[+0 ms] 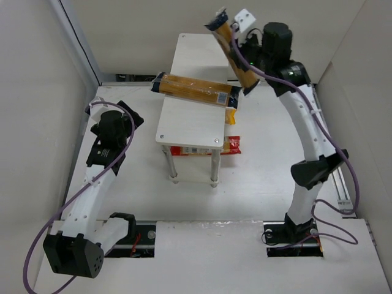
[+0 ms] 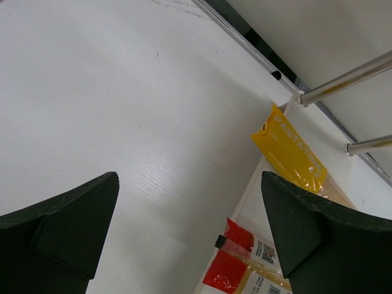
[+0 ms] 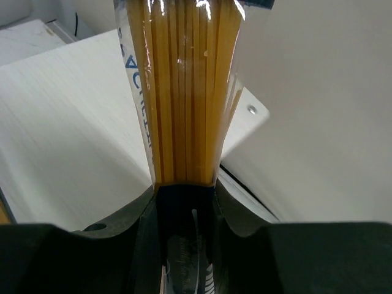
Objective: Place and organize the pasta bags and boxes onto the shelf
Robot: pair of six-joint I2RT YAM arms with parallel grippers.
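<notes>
Right gripper (image 1: 237, 44): clamped on the held pack (image 1: 243, 72), raised over the far right end of the shelf (image 1: 190, 125).
Held pack vs fingers: in the wrist view, dark label end wedged between the two fingers (image 3: 139, 223); amber strands (image 3: 184, 92) running straight out past the tips, well beyond them.
Held pack, tilt: slanted in the top view, upper end pointing toward the back wall, lower end near the shelf's right edge; not touching the top board (image 3: 73, 135).
Left gripper (image 1: 128, 115): fingers wide apart, nothing between them; high over the table (image 1: 257, 184), left of the shelf and clear of it.
Left fingers (image 2: 67, 226): only bare table in the gap; yellow pack (image 2: 293, 153) and red pack (image 2: 236, 269) ahead and to the right, well outside the grasp.
Laid pack (image 1: 196, 90): flat across the top board, slanted, both ends overhanging the long edges.
Yellow pack, top view (image 1: 231, 115): poking out under the top board at the right edge.
Red pack, top view (image 1: 205, 148): under the near end, jutting out to the right.
Legs (image 2: 343, 76): thin metal, beyond the yellow pack.
</notes>
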